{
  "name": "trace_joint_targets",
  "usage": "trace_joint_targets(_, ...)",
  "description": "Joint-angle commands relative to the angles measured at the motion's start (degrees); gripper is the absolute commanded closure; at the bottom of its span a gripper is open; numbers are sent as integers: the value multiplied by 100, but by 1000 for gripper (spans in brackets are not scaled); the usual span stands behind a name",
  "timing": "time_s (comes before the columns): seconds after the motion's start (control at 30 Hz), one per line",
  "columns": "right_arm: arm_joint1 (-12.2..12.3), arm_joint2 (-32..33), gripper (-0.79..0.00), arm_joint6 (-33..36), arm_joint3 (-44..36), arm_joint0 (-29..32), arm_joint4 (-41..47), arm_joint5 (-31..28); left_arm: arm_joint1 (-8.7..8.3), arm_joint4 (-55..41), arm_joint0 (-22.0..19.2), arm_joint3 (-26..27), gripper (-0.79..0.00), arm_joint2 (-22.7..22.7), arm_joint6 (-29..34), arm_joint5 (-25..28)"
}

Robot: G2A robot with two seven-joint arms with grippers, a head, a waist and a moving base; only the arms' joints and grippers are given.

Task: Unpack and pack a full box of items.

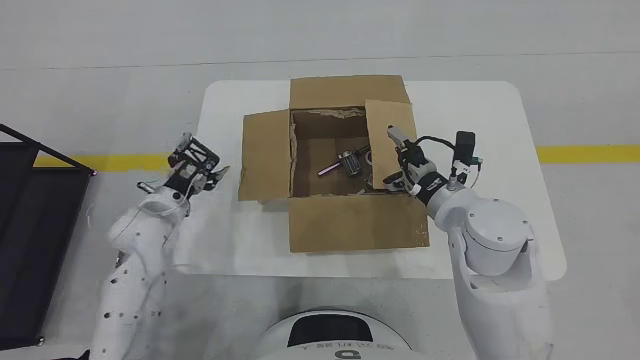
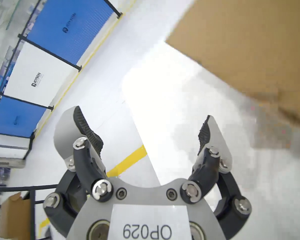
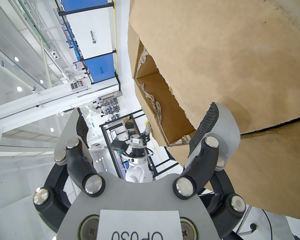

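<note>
Box [image 1: 345, 222] open on table [image 1: 480, 120], side flap [image 1: 390, 118] beside right tool [image 3: 147, 117]

**Top view.** An open cardboard box [image 1: 345, 222] stands at the middle of a white table [image 1: 480, 120], flaps spread. Inside lie a pink-handled tool [image 1: 329, 170] and, just beside it, a dark item [image 1: 350, 158]. The right gripper [image 1: 402, 158] is at the box's right flap, right of centre. The left gripper [image 1: 198, 165] hangs over the table's left edge, apart from the box. A yellow floor line [image 1: 590, 153] shows at mid-height on either side of the table.
</note>
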State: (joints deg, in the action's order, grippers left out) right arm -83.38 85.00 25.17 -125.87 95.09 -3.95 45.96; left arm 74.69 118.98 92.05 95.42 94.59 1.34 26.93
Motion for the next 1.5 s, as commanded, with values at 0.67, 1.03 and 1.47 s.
trace_joint_targets(0.67,0,0,-785,0,0,0,0,0,-46,-2416,-668,145,-785,87,-1215,196)
trace_joint_targets(1.03,0,0,-785,0,0,0,0,0,-73,-2281,-1184,39,-785,-409,-845,129)
trace_joint_targets(1.47,0,0,-785,0,0,0,0,0,-321,10,3,-132,-785,-88,-1032,-4)
